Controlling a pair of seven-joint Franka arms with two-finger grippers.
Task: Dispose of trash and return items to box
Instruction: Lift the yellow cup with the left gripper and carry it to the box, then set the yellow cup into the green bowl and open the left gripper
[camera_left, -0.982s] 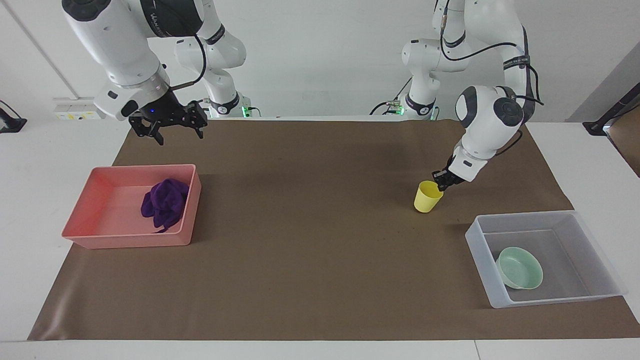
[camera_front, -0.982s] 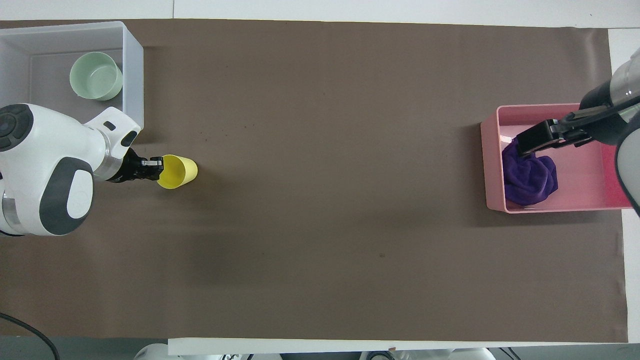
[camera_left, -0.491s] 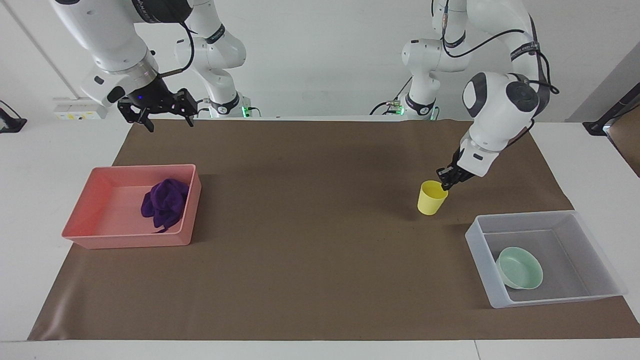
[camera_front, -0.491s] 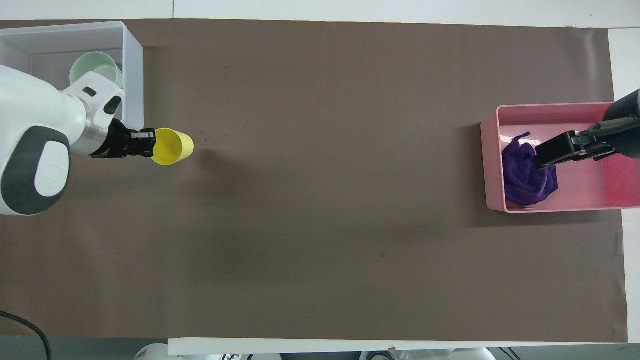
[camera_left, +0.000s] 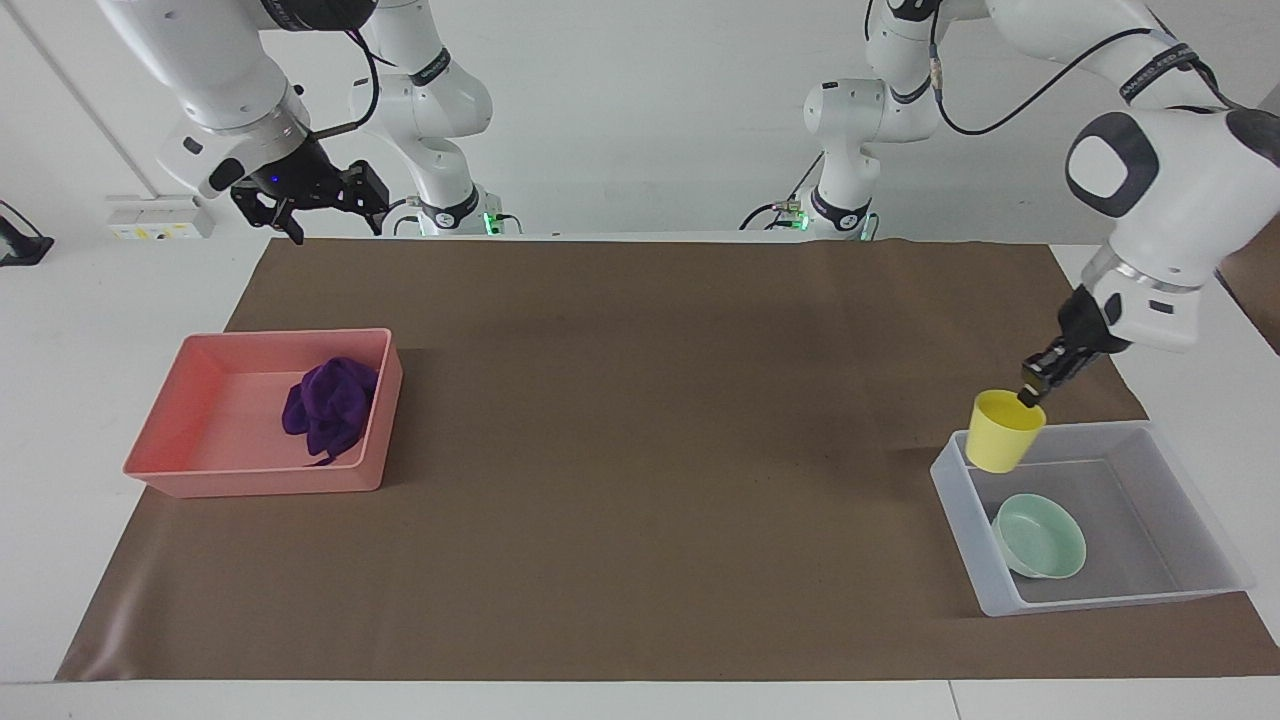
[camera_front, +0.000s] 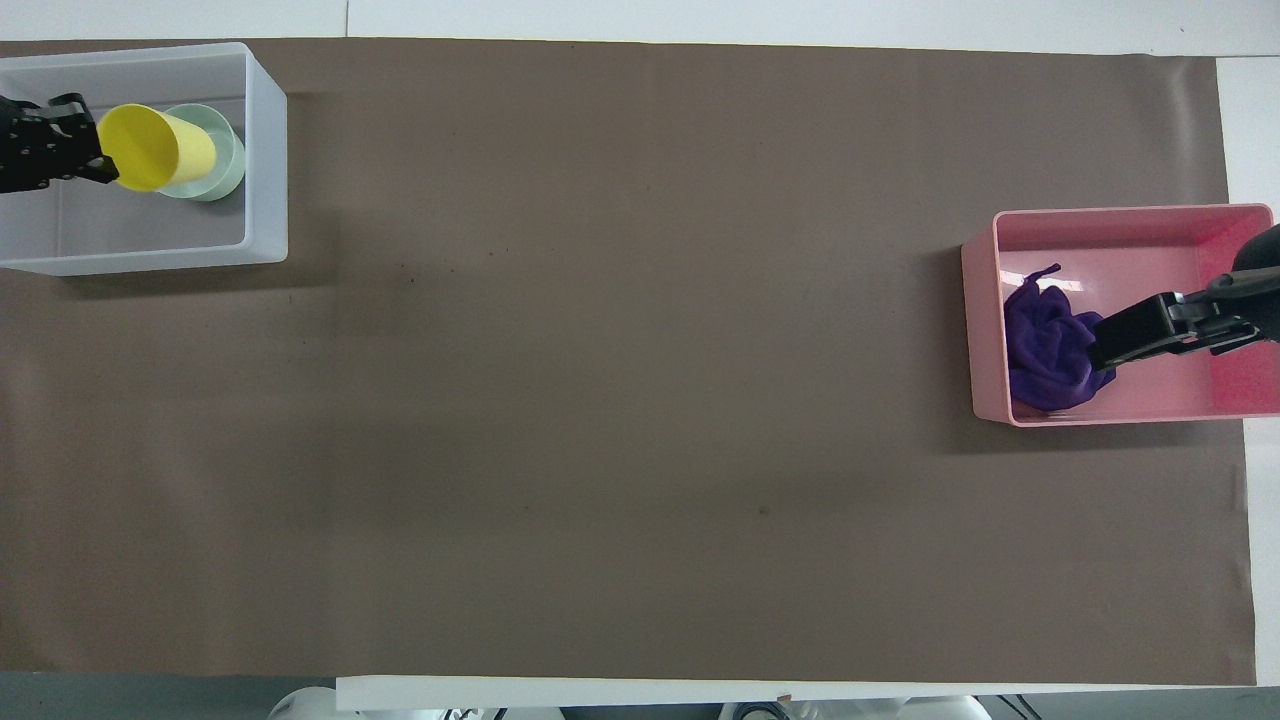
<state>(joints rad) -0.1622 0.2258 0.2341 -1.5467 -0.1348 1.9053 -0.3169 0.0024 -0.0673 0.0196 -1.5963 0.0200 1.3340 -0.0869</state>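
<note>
My left gripper (camera_left: 1030, 397) is shut on the rim of the yellow cup (camera_left: 1003, 432) and holds it upright in the air over the translucent bin (camera_left: 962, 505). In the overhead view the cup (camera_front: 155, 148) partly covers the mint-green bowl (camera_front: 226, 160). The bowl (camera_left: 1042, 537) lies in the bin (camera_front: 266, 170). The purple cloth (camera_left: 330, 405) lies bunched in the pink tray (camera_left: 260, 482). My right gripper (camera_left: 335, 222) is open and empty, raised in the air. In the overhead view it (camera_front: 1110, 340) overlaps the cloth (camera_front: 1045, 345).
A brown mat (camera_left: 640, 400) covers the table between the pink tray (camera_front: 1100, 222) at the right arm's end and the bin at the left arm's end. White tabletop (camera_left: 80, 330) borders the mat.
My left gripper has lifted the yellow cup off the mat and carried it over the bin. My right gripper has risen and drawn back toward its base.
</note>
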